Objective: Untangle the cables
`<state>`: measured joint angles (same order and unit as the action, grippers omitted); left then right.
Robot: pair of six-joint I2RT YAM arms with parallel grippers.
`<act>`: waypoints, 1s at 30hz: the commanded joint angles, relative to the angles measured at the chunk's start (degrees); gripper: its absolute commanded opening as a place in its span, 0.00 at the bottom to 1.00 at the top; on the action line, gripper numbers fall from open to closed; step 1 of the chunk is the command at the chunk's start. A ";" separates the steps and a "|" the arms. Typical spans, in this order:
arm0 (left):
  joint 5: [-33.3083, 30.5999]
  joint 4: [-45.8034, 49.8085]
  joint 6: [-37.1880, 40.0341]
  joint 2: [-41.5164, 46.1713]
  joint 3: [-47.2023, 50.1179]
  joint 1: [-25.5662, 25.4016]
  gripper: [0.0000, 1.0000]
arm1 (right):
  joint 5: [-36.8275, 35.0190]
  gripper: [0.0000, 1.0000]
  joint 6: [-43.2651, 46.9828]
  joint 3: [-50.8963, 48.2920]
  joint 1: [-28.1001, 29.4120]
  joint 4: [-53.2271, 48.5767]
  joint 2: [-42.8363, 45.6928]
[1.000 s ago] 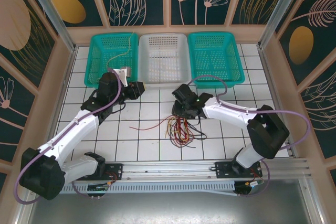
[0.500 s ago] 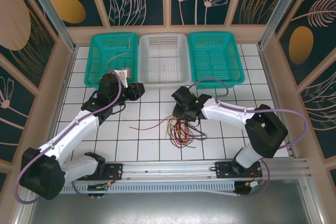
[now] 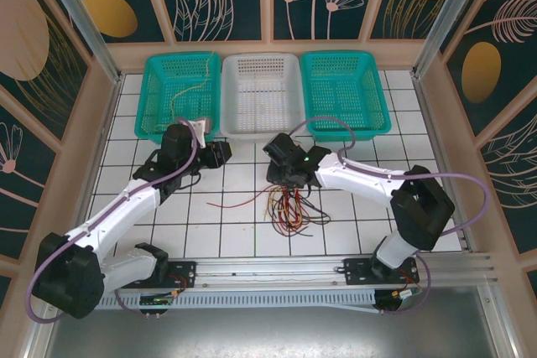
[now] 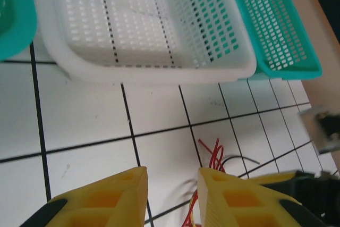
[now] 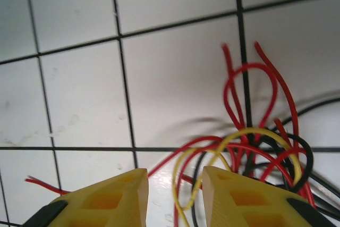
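Tiled counter [image 3: 226, 228], light floppy cables [image 3: 287, 209]; left end effector [image 4: 171, 179] and right end effector [image 5: 175, 178] released; I'd pinch their nine-o'clock red end.

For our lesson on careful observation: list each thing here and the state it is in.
cables: tangled in one heap on the tiles
left gripper: open, holding nothing
right gripper: open above the heap
left green basket: upright, one thin wire inside
white basket: upright
right green basket: upright
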<state>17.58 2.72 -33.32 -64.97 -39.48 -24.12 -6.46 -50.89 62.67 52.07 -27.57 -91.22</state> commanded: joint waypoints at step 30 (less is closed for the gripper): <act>-15.46 12.74 13.21 -31.82 -12.26 -22.89 0.25 | -2.94 0.32 1.92 -4.94 -10.08 -2.57 15.87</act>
<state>5.43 12.25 -21.08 -95.20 -49.71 -46.94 -9.30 -48.51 58.26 42.41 -30.52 -77.01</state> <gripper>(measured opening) 0.276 0.319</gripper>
